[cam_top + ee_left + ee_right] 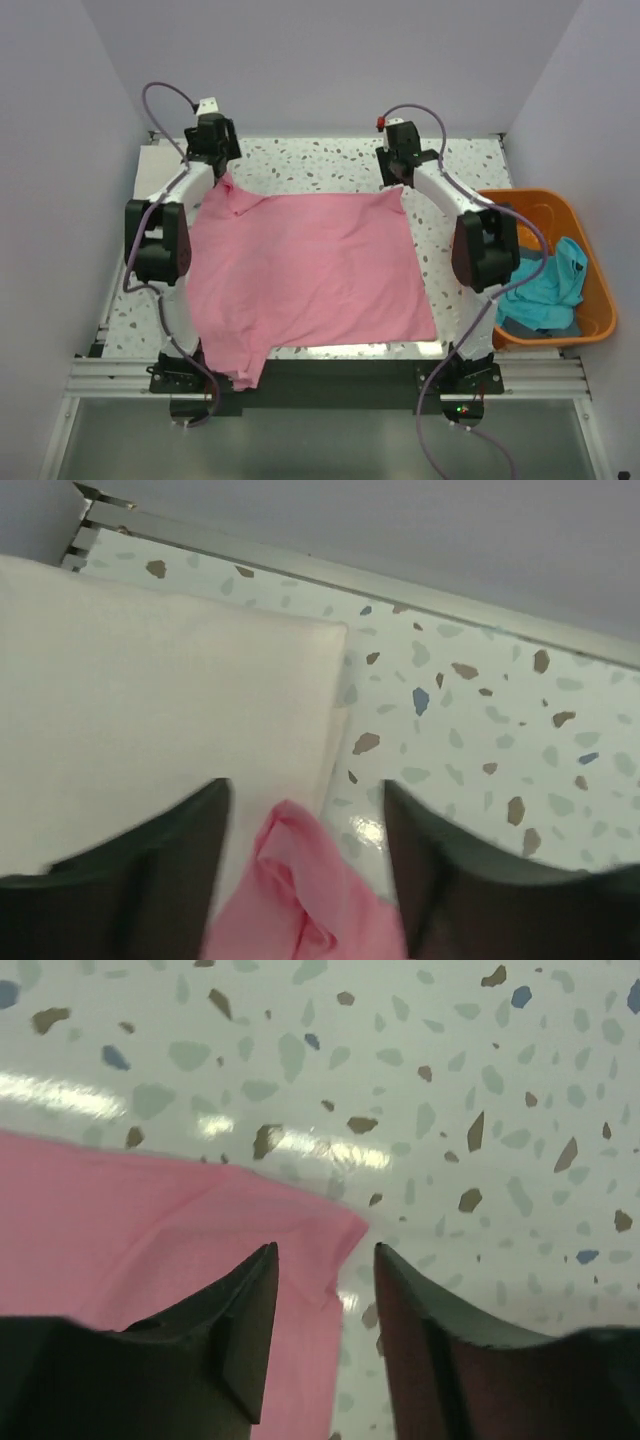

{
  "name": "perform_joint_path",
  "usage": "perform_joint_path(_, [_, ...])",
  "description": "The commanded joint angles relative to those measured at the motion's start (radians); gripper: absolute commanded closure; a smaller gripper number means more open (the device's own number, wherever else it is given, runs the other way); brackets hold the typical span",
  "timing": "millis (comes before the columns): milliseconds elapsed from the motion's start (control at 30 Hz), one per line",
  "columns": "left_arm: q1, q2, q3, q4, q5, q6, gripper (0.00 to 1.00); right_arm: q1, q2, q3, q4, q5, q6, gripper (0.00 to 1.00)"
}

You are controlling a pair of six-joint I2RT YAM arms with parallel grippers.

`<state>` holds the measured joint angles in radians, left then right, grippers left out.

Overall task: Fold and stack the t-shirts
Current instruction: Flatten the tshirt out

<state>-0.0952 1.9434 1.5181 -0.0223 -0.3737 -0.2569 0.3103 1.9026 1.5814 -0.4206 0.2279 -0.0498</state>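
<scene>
Soft pink t-shirt [310,275] lay flat on the speckled table [320,160], with the left gripper [305,790] and right gripper [325,1255] spread wide over its 11 and 1 o'clock corners. Folded white t-shirt [150,710] crowded the left one; orange plastic basket [600,300] sat at 3 o'clock.

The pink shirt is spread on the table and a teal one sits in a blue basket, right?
No: the basket is orange, not blue; the top view shows it. The pink shirt is spread on the table, the teal shirt in the basket.
</scene>
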Motion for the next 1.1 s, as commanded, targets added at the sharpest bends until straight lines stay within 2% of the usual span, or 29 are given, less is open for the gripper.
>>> perform_joint_path(0, [0.009, 0.078, 0.214, -0.016, 0.070, -0.016, 0.08, -0.031, 0.177, 0.262, -0.041, 0.089, -0.019, 0.49])
perform_joint_path(33, [0.009, 0.071, 0.226, -0.019, 0.088, -0.027, 0.00, -0.031, 0.212, 0.381, -0.125, 0.141, -0.012, 0.03])
perform_joint_path(100, [0.008, 0.033, 0.193, 0.007, 0.139, -0.038, 0.00, -0.030, 0.227, 0.434, -0.164, 0.148, 0.002, 0.01])
perform_joint_path(167, [0.008, -0.078, 0.125, 0.087, 0.174, -0.056, 0.00, -0.027, 0.115, 0.323, -0.077, 0.114, 0.028, 0.01])
perform_joint_path(200, [0.008, -0.101, 0.105, 0.087, 0.182, -0.056, 0.00, -0.027, 0.115, 0.322, -0.076, 0.096, 0.040, 0.01])
perform_joint_path(233, [0.008, -0.122, 0.090, 0.081, 0.188, -0.065, 0.00, -0.027, 0.055, 0.245, -0.034, 0.076, 0.042, 0.01])
perform_joint_path(367, [0.003, -0.216, 0.004, -0.008, 0.214, -0.097, 0.00, -0.016, -0.052, 0.120, -0.050, -0.068, 0.168, 0.01])
perform_joint_path(467, [-0.009, -0.290, -0.086, -0.068, 0.251, -0.128, 0.00, 0.028, -0.117, -0.009, -0.046, -0.087, 0.223, 0.01])
perform_joint_path(567, [-0.050, -0.348, -0.189, -0.119, 0.228, -0.148, 0.00, 0.076, -0.145, -0.139, -0.003, -0.098, 0.272, 0.01])
perform_joint_path(700, [-0.093, -0.408, -0.324, -0.137, 0.318, -0.162, 0.00, 0.085, -0.129, -0.250, 0.005, -0.124, 0.353, 0.01])
perform_joint_path(833, [-0.136, -0.460, -0.504, -0.057, 0.407, -0.196, 0.00, 0.084, -0.093, -0.296, 0.034, -0.115, 0.370, 0.01])
perform_joint_path(933, [-0.146, -0.436, -0.529, -0.047, 0.377, -0.194, 0.00, 0.076, -0.018, -0.245, 0.008, -0.072, 0.375, 0.01])
perform_joint_path(1067, [-0.141, -0.364, -0.509, -0.071, 0.228, -0.185, 0.00, 0.055, 0.082, -0.169, 0.005, -0.052, 0.366, 0.01])
